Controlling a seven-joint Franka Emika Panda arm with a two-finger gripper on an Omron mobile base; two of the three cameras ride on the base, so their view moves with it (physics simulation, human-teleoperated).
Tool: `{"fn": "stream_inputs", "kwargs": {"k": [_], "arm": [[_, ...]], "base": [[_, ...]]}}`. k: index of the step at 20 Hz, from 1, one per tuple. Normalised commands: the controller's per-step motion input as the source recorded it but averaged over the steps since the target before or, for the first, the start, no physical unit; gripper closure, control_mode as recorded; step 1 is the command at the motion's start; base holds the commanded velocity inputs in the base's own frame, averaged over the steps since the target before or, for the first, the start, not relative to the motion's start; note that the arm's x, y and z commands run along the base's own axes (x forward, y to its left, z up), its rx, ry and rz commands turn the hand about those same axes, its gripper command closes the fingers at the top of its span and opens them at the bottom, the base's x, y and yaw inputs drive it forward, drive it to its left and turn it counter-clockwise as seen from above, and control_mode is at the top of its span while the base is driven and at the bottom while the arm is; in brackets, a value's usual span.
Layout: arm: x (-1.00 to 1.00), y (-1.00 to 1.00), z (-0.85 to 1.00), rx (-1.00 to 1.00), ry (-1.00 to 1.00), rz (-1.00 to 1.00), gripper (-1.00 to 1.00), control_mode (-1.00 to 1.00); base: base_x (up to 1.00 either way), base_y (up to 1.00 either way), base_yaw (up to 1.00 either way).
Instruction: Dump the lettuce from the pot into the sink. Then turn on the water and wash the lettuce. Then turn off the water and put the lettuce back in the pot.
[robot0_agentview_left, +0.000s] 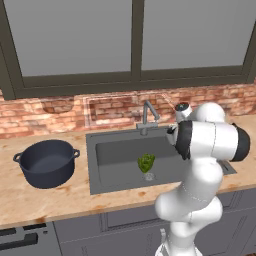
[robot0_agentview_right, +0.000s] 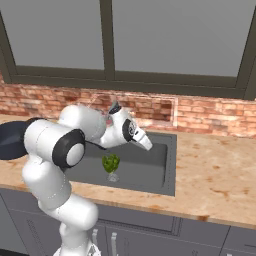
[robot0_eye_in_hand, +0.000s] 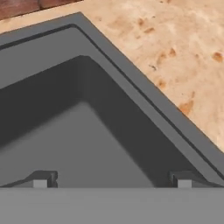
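The lettuce (robot0_agentview_left: 146, 162) is a small bright-green leafy bunch lying in the sink (robot0_agentview_left: 120, 150), on the round drain near the basin's front middle. From the other side the lettuce (robot0_agentview_right: 111, 162) shows just below my forearm. The dark pot (robot0_agentview_left: 47, 162) stands upright on the counter left of the sink, with nothing showing inside it. My gripper (robot0_agentview_right: 146, 144) hangs over the right part of the sink (robot0_agentview_right: 150, 167), to the right of and above the lettuce. In the hand view the gripper (robot0_eye_in_hand: 113, 181) is open with nothing between its fingertips (robot0_eye_in_hand: 183, 180), looking into a corner of the sink (robot0_eye_in_hand: 109, 113).
A grey metal faucet (robot0_agentview_left: 146, 117) rises behind the basin at its back edge. Speckled wooden counter (robot0_agentview_right: 215, 170) stretches to the right of the sink. A brick backsplash (robot0_agentview_left: 60, 112) and a large window run along the back.
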Motion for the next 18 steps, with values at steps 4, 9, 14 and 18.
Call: {"fn": "stream_inputs", "kwargs": {"k": [4, 9, 14, 18], "arm": [[0.0, 0.0, 1.0, 0.0, 0.27, 0.0, -1.0, -1.0], [-0.22, -0.11, 1.0, 0.04, 0.27, 0.0, -1.0, -1.0], [-0.01, -0.4, 0.38, 0.2, 0.16, -0.05, -1.0, -1.0], [0.15, -0.24, 0.0, 0.16, 0.2, 0.0, -1.0, -1.0]], "base": [[0.0, 0.0, 0.0], [0.0, 0.0, 0.0], [0.0, 0.0, 0.0], [0.0, 0.0, 0.0]]}}
